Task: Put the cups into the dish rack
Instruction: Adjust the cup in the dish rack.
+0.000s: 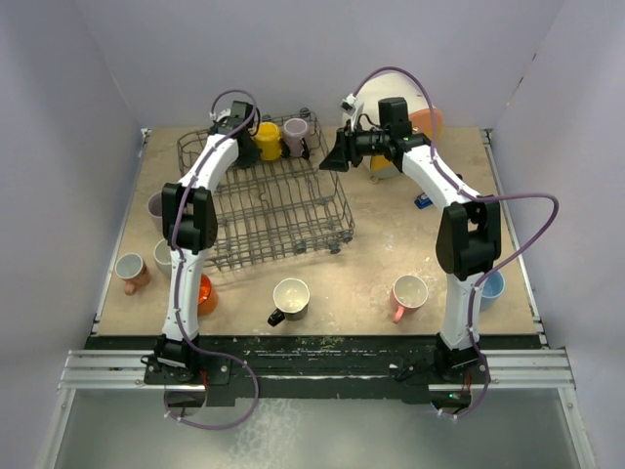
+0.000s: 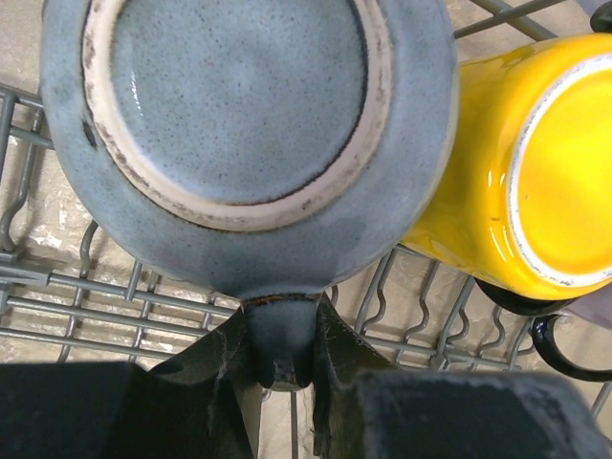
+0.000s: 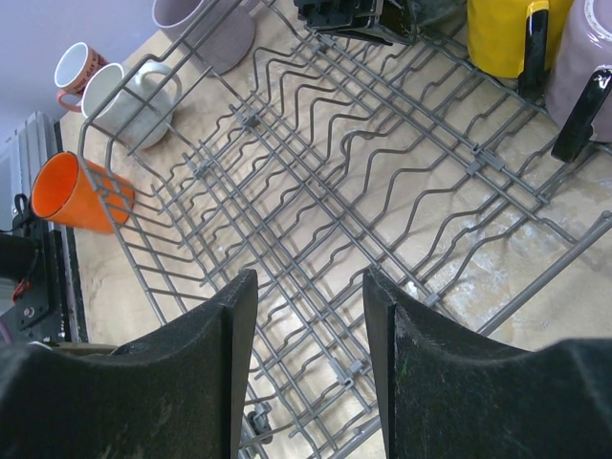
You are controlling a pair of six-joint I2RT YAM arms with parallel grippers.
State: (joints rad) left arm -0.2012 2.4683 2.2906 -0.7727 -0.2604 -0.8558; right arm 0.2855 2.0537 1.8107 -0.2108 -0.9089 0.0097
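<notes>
The left gripper point(image 2: 284, 359) pinches the handle of an upturned blue-grey mug point(image 2: 239, 96) just ahead of its fingers, over the dish rack point(image 2: 57, 296), with a yellow mug point(image 2: 535, 163) close on its right. The right gripper point(image 3: 311, 363) hangs part open and empty above the rack. 2 mugs are racked; about 7 seem to wait outside.

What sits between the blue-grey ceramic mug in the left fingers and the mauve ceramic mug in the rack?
Glossy yellow ceramic mug, beside the blue-grey mug in the left wrist view; the top view shows the mauve mug beyond it.
</notes>
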